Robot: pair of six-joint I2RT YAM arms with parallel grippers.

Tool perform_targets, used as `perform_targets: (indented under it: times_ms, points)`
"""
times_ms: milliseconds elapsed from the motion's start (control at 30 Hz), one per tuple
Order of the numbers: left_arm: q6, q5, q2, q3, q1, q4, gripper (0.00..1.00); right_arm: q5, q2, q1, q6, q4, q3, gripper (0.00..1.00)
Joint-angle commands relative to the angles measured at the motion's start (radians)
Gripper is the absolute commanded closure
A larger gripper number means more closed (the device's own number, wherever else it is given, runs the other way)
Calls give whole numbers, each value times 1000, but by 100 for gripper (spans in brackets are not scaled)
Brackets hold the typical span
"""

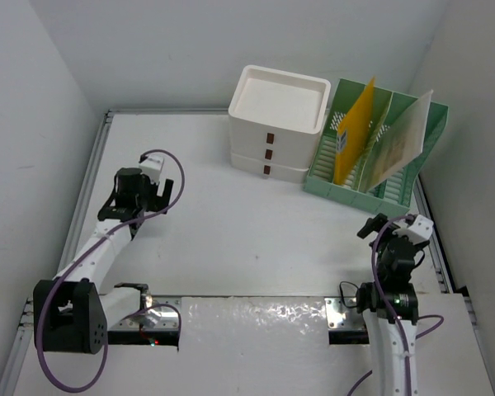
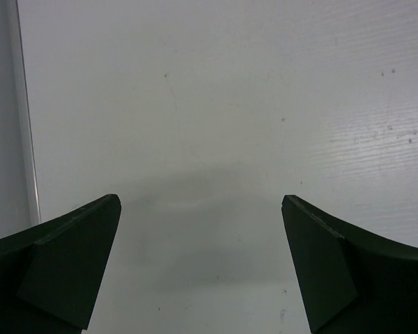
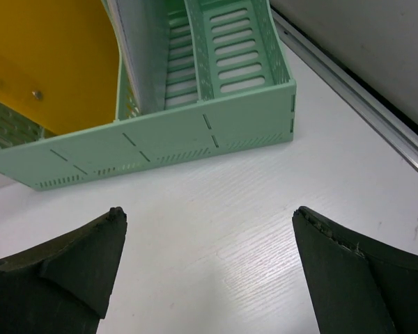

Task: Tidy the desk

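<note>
The desk (image 1: 231,235) is a large white tabletop with thin metal rails. My left gripper (image 1: 138,200) hovers over its left part, open and empty; in the left wrist view (image 2: 202,209) only bare desk (image 2: 230,104) lies between its dark fingers. My right gripper (image 1: 384,224) is at the right, just in front of the green file rack (image 1: 375,177), open and empty. In the right wrist view (image 3: 209,216) bare desk (image 3: 230,209) lies between the fingers, and the rack (image 3: 181,132) stands a short way ahead.
A white three-drawer box (image 1: 276,124) stands at the back centre, beside the rack. The rack holds a yellow folder (image 1: 355,132) (image 3: 49,62) and a pale sheet (image 1: 404,140) (image 3: 143,56). Rails run along the left edge (image 2: 24,118) and right edge (image 3: 362,97). Walls close in on both sides.
</note>
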Motion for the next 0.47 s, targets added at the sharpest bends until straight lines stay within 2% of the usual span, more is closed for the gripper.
perform_targets:
  times_ms: [0,267,433]
  points:
    - [-25,12,-35,-30,18,121,0,5,-88,-3,24,24,-51,1]
    - [-16,8,-16,-62,21,135,0,16,-42,-3,10,38,-76,1]
    - [-8,31,-7,-69,24,137,0,28,-74,-3,11,38,-83,1]
